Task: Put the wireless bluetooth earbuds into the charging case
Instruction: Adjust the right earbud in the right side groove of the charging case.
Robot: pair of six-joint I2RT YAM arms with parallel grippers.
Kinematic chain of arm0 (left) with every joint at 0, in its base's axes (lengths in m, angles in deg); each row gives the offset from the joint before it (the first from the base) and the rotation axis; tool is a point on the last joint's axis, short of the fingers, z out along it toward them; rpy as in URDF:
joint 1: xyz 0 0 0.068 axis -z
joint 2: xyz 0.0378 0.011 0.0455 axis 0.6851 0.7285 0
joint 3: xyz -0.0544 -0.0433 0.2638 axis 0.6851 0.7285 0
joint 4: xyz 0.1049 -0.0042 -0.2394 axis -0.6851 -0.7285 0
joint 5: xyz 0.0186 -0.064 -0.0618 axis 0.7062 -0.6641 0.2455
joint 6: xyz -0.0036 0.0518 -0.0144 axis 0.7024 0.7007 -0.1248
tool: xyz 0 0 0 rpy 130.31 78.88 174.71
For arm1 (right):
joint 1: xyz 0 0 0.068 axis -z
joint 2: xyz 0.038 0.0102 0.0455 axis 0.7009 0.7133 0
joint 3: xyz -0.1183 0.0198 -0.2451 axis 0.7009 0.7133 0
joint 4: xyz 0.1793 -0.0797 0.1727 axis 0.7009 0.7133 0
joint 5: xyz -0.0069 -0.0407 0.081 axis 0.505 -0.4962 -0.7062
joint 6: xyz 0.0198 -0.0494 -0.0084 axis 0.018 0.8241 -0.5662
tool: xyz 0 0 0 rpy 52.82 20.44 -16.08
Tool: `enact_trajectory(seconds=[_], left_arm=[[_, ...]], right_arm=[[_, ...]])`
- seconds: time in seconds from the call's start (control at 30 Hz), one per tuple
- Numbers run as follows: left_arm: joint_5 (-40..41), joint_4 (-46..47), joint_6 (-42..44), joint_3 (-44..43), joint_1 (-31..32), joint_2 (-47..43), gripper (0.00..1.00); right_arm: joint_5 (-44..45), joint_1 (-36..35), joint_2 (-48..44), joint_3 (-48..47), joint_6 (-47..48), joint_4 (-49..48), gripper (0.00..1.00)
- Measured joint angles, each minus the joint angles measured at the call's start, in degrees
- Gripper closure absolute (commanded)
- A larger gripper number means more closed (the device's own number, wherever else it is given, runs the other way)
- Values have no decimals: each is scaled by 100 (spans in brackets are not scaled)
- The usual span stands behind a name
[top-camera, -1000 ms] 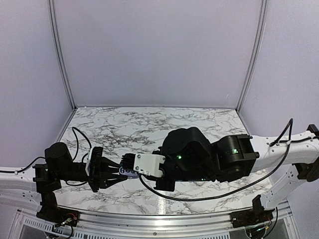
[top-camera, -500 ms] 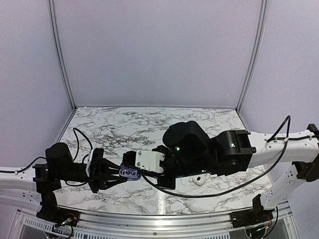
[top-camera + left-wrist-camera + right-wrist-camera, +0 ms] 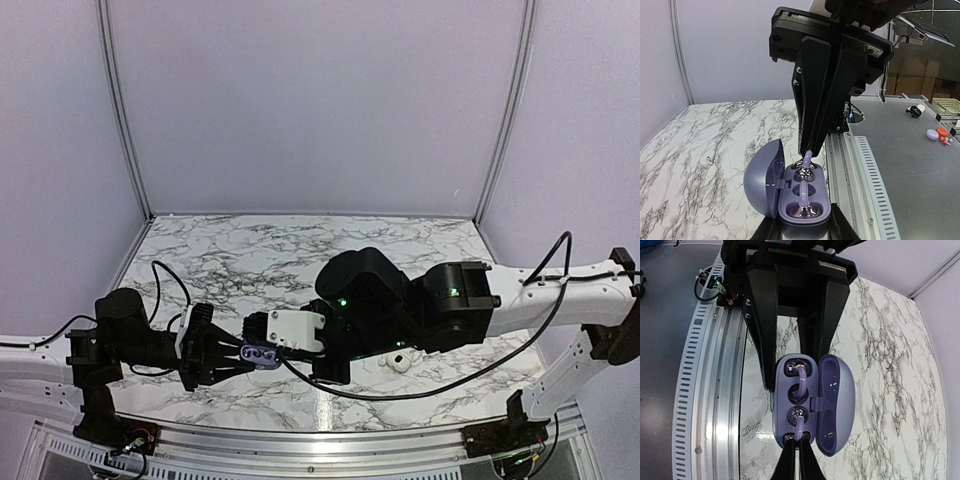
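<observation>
We see a white marble-patterned table (image 3: 300,250); one small white object (image 3: 400,362) lies on it, near the front edge.

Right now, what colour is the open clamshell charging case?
The small oval plastic charging case is lavender-purple; clearest in right wrist view.

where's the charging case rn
Top view: the charging case is near the front of the table, left of centre, held open by the left end effector, with the right end effector just above it.
</observation>
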Motion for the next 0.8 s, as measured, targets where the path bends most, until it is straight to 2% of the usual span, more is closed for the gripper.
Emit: enact_trajectory(seconds=[0.17,0.33,0.53,0.8], left_arm=[[-37,37,-2,0,0,0,100],[-42,133,2,0,0,-9,100],[-37,299,26,0,0,17,100],[-20,339,61,15,0,0,100]], right_arm=[[-35,7,0,-7,-11,17,82],[-79,7,0,-107,-4,116,77],[-103,-13,2,-402,11,210,66],[-144,-22,15,-654,48,271,60]])
